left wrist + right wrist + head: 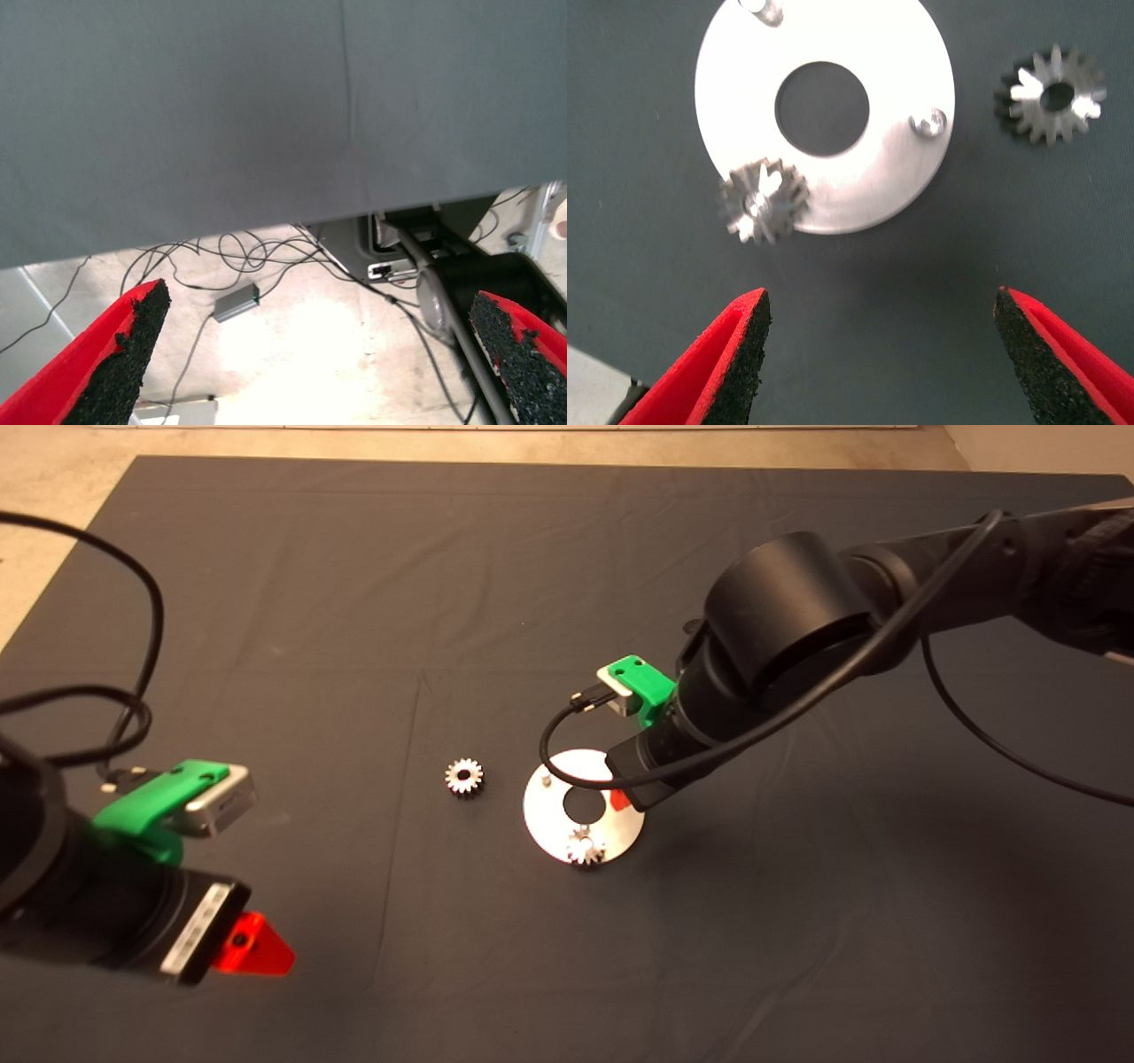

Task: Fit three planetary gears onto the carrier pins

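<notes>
Loose gear (463, 776) beside white disc (549, 815)

In the head view, the right gripper (620, 797) was mostly hidden beneath its own arm, which also covered part of the white disc (554, 819). One carrier pin (764, 9) was cut off at the right wrist picture's edge. Three planetary gears (463, 776) were visible. The left gripper's fingers (115, 354) were cropped.
</notes>
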`<action>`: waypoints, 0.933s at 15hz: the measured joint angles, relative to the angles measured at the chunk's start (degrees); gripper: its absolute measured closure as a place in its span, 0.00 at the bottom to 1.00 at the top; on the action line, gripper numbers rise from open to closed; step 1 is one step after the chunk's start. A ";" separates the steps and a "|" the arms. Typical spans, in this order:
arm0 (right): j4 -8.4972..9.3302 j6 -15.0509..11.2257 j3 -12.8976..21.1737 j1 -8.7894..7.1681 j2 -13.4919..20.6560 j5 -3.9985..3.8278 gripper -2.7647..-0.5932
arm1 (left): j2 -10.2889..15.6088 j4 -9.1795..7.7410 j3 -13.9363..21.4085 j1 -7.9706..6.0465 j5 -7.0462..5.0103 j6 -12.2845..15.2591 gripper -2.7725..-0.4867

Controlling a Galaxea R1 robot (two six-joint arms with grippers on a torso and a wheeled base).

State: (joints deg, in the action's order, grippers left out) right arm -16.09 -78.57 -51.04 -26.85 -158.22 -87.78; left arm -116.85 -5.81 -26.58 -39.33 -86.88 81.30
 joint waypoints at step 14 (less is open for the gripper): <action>0.63 -2.18 8.35 -2.35 14.11 -0.11 0.16 | -24.04 4.91 -13.56 8.54 5.08 1.91 0.13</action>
State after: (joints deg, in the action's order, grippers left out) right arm -15.46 -80.75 -42.70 -29.21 -144.11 -87.90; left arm -140.89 -0.91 -40.14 -30.79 -81.80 83.21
